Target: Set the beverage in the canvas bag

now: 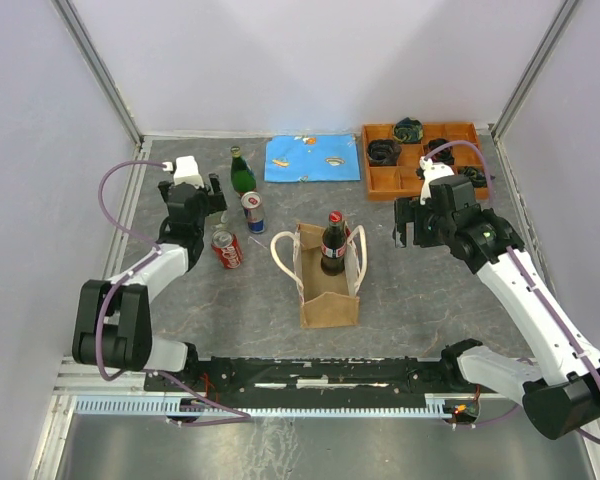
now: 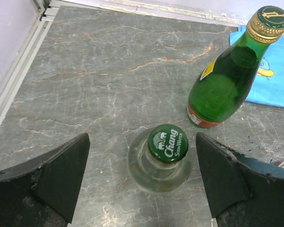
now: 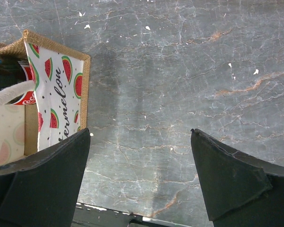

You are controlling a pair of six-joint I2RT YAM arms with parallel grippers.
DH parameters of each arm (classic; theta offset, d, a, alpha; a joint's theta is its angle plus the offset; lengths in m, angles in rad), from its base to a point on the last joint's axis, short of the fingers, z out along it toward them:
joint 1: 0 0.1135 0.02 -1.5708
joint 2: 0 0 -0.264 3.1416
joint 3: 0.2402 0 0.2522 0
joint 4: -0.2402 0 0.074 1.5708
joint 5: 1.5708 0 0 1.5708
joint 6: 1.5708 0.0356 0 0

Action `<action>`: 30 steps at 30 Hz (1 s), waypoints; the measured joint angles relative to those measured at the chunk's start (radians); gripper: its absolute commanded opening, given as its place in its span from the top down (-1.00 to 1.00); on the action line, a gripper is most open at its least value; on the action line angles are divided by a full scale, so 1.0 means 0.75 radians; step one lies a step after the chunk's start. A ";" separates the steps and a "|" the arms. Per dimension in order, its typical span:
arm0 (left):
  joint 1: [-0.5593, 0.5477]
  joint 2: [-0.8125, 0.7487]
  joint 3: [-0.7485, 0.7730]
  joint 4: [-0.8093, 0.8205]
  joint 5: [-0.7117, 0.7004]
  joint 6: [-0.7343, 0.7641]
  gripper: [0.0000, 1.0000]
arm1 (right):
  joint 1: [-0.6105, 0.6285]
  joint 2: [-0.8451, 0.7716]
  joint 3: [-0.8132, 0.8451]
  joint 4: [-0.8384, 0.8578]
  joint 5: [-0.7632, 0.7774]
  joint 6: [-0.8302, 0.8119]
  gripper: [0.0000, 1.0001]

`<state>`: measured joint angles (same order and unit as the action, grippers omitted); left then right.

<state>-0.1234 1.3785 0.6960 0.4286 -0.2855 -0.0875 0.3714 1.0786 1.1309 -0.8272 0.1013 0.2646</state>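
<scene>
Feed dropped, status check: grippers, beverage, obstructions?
Left gripper open above Chang bottle. Right gripper open beside canvas bag. Cola bottle upright in bag. Green bottle close by Chang bottle.

Grey marble-look tabletop (image 1: 430, 290) w/ pale lilac walls (image 1: 310, 60) on 3 sides, alu corner posts (image 1: 100, 70)

Our left arm (image 1: 162, 262) and right arm (image 1: 525, 290) pair black joints with white links. A mauve cable (image 1: 105, 185) loops off each; our fingers (image 2: 57, 175) are dark wedges.

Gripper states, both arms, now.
Left gripper: open, holding nothing, above the Chang bottle.
Right gripper: open, holding nothing, beside the canvas bag.
</scene>
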 measured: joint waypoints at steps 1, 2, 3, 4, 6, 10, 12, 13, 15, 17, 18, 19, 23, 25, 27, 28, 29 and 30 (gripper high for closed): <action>0.000 0.016 0.000 0.015 0.006 0.001 -0.96 | 0.000 0.000 0.000 0.000 0.000 0.000 -0.89; 0.000 0.033 -0.001 0.034 0.013 0.004 -0.96 | 0.000 0.000 0.000 -0.001 0.000 0.000 -0.89; 0.000 0.050 -0.002 0.051 0.020 0.007 -0.96 | 0.000 0.000 0.000 -0.001 0.001 0.000 -0.89; 0.001 0.071 -0.004 0.072 0.035 0.013 -0.95 | 0.000 0.000 0.000 -0.002 0.001 0.000 -0.89; 0.003 0.103 -0.005 0.095 0.047 0.015 -0.94 | 0.000 0.001 0.000 -0.003 0.001 0.000 -0.89; 0.006 0.152 -0.005 0.117 0.070 0.014 -0.89 | 0.000 0.006 0.000 -0.006 0.001 -0.001 -0.89; 0.006 0.167 -0.006 0.131 0.073 0.015 -0.74 | 0.000 0.011 0.000 -0.006 0.001 -0.001 -0.89; 0.006 0.171 -0.007 0.137 0.074 0.015 -0.63 | 0.000 0.014 0.000 -0.006 0.001 -0.001 -0.89; 0.006 0.176 -0.014 0.146 0.077 0.013 -0.22 | 0.000 0.022 0.000 -0.006 0.001 -0.001 -0.89; 0.005 0.178 -0.022 0.164 0.085 0.011 0.24 | 0.000 0.028 0.000 -0.006 0.001 -0.001 -0.89; 0.003 0.178 -0.025 0.173 0.089 0.017 0.38 | 0.000 0.031 0.000 -0.006 0.001 -0.001 -0.89; 0.004 0.178 -0.027 0.182 0.090 0.017 0.70 | 0.000 0.033 0.000 -0.006 0.001 -0.001 -0.89; 0.006 0.178 -0.040 0.206 0.092 0.019 0.95 | 0.000 0.040 0.000 -0.006 0.001 -0.001 -0.89; 0.006 0.176 -0.040 0.205 0.093 0.019 0.95 | 0.000 0.042 0.000 -0.006 0.001 -0.001 -0.89; 0.006 0.170 -0.040 0.197 0.095 0.019 0.95 | 0.000 0.042 0.000 -0.006 0.001 -0.001 -0.89; 0.006 0.165 -0.040 0.187 0.096 0.020 0.95 | 0.000 0.042 0.000 -0.006 0.000 -0.001 -0.89; 0.006 0.155 -0.038 0.166 0.099 0.020 0.95 | 0.000 0.042 0.000 -0.006 0.000 -0.001 -0.89; 0.006 0.142 -0.032 0.132 0.103 0.020 0.95 | 0.000 0.042 0.000 -0.005 0.000 -0.001 -0.89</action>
<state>-0.1188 1.4849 0.6724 0.5274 -0.2081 -0.0727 0.3714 1.1103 1.1309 -0.8310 0.1013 0.2642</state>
